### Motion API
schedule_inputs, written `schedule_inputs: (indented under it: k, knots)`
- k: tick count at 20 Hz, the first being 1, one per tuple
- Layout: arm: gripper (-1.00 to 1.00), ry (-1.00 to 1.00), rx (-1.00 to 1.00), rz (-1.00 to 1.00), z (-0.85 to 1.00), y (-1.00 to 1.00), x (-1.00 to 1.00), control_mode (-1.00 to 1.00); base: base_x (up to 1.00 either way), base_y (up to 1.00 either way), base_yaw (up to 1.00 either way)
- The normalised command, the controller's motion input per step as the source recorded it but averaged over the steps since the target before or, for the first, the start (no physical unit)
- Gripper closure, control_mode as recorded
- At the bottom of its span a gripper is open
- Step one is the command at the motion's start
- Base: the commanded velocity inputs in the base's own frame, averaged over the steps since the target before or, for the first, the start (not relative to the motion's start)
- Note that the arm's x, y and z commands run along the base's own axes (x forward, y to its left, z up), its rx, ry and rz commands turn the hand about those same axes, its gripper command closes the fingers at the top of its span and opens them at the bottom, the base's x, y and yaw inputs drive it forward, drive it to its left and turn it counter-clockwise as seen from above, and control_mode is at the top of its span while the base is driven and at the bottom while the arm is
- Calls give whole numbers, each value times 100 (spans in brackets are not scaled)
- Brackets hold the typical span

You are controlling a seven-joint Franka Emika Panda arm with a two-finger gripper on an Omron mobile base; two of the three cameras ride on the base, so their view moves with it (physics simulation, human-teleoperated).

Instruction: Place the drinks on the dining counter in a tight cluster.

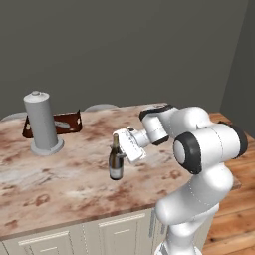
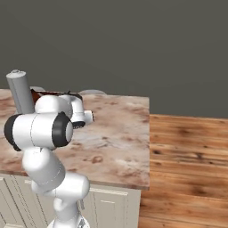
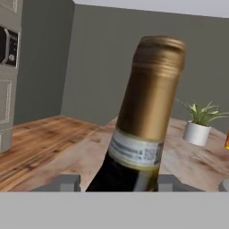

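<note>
A slim dark wine bottle (image 1: 116,163) with a pale label stands upright over the middle of the dining counter (image 1: 60,179), a beige marble island with reddish veining. I cannot tell whether its base touches the marble. My gripper (image 1: 120,148) reaches in from the right and is shut on the bottle just below its neck. In the hand view the bottle's gold foil neck (image 3: 152,98) rises close up, leaning slightly right, between my fingertips (image 3: 69,183), with the gripper (image 3: 118,184) closed around its shoulder. An amber sliver (image 3: 227,141) shows at the right edge.
A tall grey cylinder (image 1: 42,124) on a round base stands at the counter's back left, with a dark brown holder (image 1: 62,123) behind it. A potted plant (image 3: 197,125) sits farther along the counter. The counter's right end (image 2: 144,133) drops to wooden floor (image 2: 187,151).
</note>
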Motion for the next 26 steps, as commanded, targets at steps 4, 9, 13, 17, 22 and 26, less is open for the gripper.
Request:
schedule_inputs:
  k: [4,9,13,17,22,26]
  knots:
    - [-100,-1,0,0,-14,-13,-11,-100,0,0,0]
    - [-100,-4,0,0,-13,-13,-5,-100,0,0,0]
    - [-100,-3,0,0,-3,-6,0,-100,0,0,0]
    - [-100,0,0,0,0,-13,0,-100,0,0,0]
    - [-100,0,0,0,0,-13,1,-100,0,0,0]
    - [-100,0,0,-1,0,-27,2,-100,0,0,0]
